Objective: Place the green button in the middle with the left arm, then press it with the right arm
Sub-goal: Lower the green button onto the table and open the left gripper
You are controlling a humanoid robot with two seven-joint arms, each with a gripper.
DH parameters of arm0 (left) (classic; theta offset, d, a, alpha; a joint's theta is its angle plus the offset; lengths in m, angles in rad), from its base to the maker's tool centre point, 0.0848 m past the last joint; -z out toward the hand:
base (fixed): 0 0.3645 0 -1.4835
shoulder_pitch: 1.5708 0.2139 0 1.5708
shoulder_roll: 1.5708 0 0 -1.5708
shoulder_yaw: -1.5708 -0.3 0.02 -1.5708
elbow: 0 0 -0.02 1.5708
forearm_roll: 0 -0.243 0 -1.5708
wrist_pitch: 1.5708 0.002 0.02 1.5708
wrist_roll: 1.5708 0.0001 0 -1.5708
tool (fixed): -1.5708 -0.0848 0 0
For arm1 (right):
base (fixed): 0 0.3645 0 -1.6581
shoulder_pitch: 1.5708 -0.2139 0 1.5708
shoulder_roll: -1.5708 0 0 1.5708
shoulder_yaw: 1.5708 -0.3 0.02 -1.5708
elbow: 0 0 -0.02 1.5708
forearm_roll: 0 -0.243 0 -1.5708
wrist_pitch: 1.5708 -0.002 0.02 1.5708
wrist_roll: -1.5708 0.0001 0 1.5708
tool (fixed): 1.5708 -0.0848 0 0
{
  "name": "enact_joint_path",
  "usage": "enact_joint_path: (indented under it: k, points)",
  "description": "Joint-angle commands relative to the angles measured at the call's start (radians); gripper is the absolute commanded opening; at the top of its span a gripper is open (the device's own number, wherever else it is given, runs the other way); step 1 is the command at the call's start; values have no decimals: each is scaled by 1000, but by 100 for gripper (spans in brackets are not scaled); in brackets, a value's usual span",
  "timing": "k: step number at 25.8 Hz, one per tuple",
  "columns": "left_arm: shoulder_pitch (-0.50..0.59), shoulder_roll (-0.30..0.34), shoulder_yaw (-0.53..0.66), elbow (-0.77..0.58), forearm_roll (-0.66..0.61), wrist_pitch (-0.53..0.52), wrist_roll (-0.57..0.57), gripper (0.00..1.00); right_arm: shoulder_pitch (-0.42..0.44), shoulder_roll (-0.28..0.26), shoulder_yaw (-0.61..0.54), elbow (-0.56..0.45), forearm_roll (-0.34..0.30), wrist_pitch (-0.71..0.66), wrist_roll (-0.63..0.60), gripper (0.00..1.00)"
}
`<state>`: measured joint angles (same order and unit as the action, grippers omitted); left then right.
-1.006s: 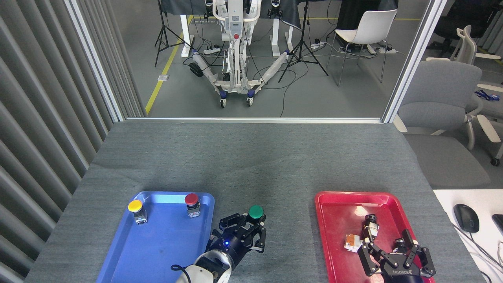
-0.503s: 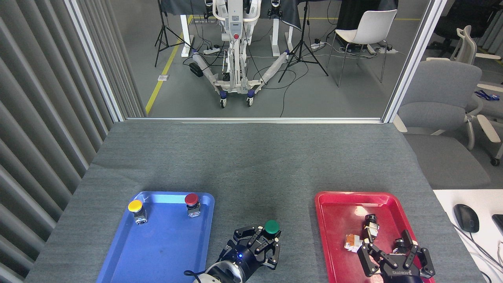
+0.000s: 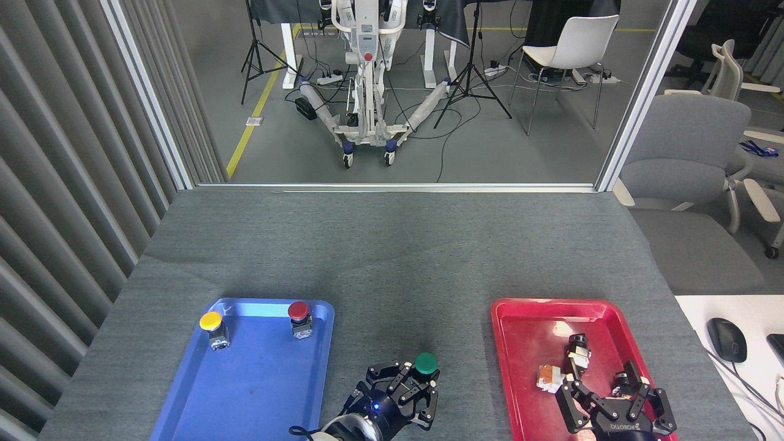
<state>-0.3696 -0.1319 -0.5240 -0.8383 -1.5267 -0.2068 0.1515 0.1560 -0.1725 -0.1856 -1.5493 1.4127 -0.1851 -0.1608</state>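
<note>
**Green button carried to the gap between the trays, still in the left gripper**

The left gripper (image 3: 409,392), low in the frame just left of centre, has its black fingers closed round the green button (image 3: 425,362); only the green cap shows above them, the base hidden inside the grasp. Over the last second the gripper has swung from beside the blue tray (image 3: 245,392) rightward and down toward the bottom edge, taking the button with it. In the last half second the shift was slight, so the carry seems to be slowing.

The button now sits over the bare grey cloth (image 3: 453,343) between the blue tray and the red tray (image 3: 527,343), roughly midway. Whether its base already touches the cloth cannot be told from this view. The yellow button (image 3: 211,320) and red button (image 3: 298,310) stand in the upper part of the blue tray, unmoved.

The right gripper (image 3: 615,407) hangs at lower right over the red tray, fingers spread wide and holding nothing, close to some small parts (image 3: 566,364) lying in that tray. It has hardly moved.

The placing step looks nearly done: what remains is likely to set the button down, let go and clear the left arm away. The press by the right arm has not begun, and it would have to cross leftward out of the red tray to reach the cap.
</note>
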Motion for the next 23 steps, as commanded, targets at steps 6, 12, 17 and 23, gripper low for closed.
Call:
enact_joint_path:
  k: [6,12,17,23]
  points:
    - [4,2,-5,1,3,-11,112,95,0,1,0,0,-1,-2,0,100]
    - [11,5,-4,-8,11,-39,117,99,5,2,2,0,-1,-2,0,100]
    - [44,6,-2,-62,13,-34,115,99,8,1,0,0,-1,-2,0,100]
    - [162,80,25,-289,16,-5,112,98,10,4,0,0,-1,0,1,100]
